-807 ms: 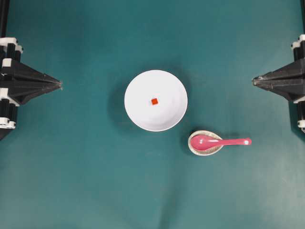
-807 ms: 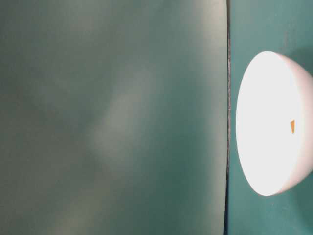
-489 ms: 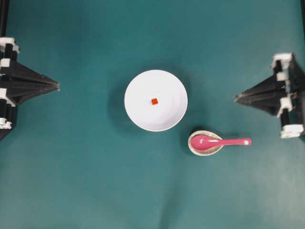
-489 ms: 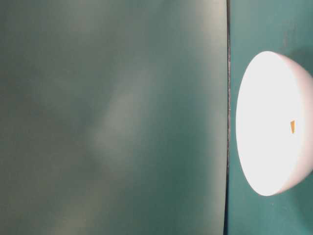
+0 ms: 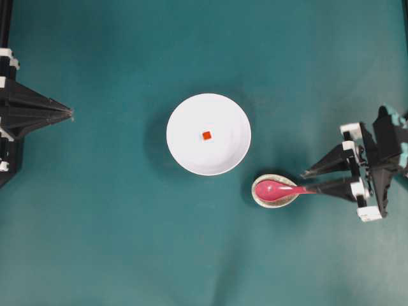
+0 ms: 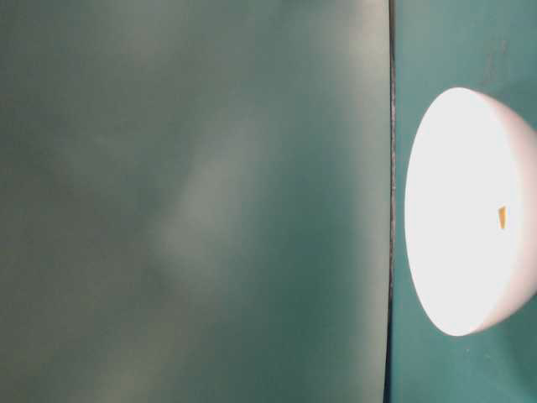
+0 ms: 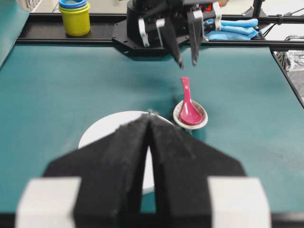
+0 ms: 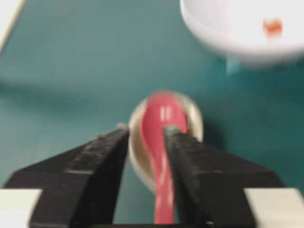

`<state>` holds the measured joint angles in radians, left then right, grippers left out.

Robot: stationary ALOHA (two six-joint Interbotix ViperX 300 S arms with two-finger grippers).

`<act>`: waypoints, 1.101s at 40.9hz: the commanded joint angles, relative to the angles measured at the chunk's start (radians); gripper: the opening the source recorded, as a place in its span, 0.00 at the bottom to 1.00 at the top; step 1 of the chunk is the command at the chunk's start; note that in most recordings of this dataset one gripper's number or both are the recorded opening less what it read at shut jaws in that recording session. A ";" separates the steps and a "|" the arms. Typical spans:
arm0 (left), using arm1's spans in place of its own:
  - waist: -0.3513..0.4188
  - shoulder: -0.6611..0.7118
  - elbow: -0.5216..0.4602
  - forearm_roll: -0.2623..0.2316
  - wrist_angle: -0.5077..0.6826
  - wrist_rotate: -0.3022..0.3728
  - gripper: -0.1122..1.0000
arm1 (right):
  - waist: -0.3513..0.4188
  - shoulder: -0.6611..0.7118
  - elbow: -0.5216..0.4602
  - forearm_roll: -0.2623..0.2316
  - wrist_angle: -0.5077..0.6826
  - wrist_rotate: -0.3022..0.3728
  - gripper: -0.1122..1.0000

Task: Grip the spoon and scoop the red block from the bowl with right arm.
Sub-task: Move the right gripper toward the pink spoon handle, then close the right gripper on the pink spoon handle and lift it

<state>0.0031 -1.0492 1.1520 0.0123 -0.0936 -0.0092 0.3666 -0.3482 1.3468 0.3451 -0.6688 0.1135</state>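
The pink spoon (image 5: pixel 274 189) lies with its scoop in a small speckled beige dish (image 5: pixel 257 197) and its handle pointing right. My right gripper (image 5: pixel 306 182) is open at that handle. In the right wrist view the handle (image 8: pixel 164 190) runs between the two black fingers (image 8: pixel 104 156), close along the right one; whether it touches is unclear. The white bowl (image 5: pixel 208 134) sits mid-table with the tiny red block (image 5: pixel 206 135) inside, also visible in the right wrist view as the red block (image 8: pixel 272 26). My left gripper (image 5: pixel 69 115) is shut and empty at the far left.
The table-level view shows only the bowl (image 6: pixel 470 210) side-on against the teal mat. Beyond the table's far edge, the left wrist view shows a yellow cup (image 7: pixel 76 18) and a blue cloth (image 7: pixel 232 26).
The right gripper has come down from the right edge to the spoon's handle, turning and opening on the way. The left gripper has drawn back slightly to the left.
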 commanded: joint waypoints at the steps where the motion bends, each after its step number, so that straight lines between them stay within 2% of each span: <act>1: 0.002 0.003 -0.028 0.003 -0.005 0.002 0.10 | 0.058 0.037 0.008 0.052 -0.040 0.003 0.51; 7: 0.000 0.003 -0.028 0.002 -0.003 0.002 0.10 | 0.115 0.100 0.041 0.094 -0.110 0.002 0.49; 14: 0.000 0.003 -0.026 0.002 -0.003 0.003 0.10 | 0.120 0.192 0.061 0.104 -0.187 0.000 0.48; 25: 0.002 0.005 -0.028 0.003 -0.003 0.005 0.10 | 0.129 0.331 0.026 0.107 -0.207 0.000 0.49; 45: 0.000 0.014 -0.025 0.003 0.000 0.008 0.10 | 0.130 0.351 0.015 0.127 -0.249 -0.005 0.48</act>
<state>0.0031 -1.0446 1.1520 0.0138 -0.0920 -0.0031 0.4924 0.0107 1.3729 0.4663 -0.9050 0.1104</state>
